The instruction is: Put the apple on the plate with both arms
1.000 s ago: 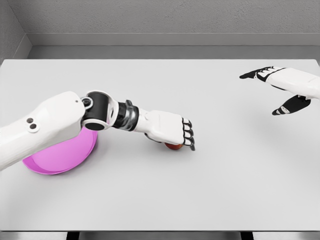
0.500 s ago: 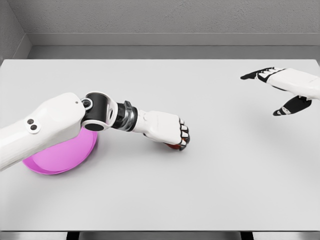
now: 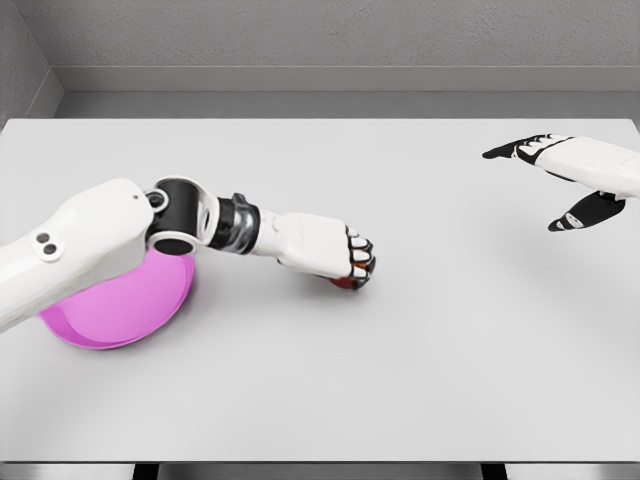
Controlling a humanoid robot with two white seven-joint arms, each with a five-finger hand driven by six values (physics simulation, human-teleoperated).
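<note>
Fingers of left hand (image 3: 335, 256) curled tight around apple (image 3: 345, 282), mid-table (image 3: 400, 380), right of pink plate (image 3: 120, 310). Right hand (image 3: 570, 175) hovers at far right edge, fingers spread, holding nothing.

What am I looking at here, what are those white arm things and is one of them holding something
This is a computer-simulated humanoid robot, seen from a camera on its own head, looking down at a plain grey table. The two white jointed arms are its own.

The left arm comes in from the lower left, and its five-finger left hand is curled around a small red apple, which is mostly hidden under the fingers. Whether the apple is lifted off the table cannot be told.

The right hand shows at the far right, fingers spread, holding nothing.

A round pink plate sits on the table at the left, partly behind the left arm. It has nothing visible on it, so the apple has not yet been placed there.
</note>
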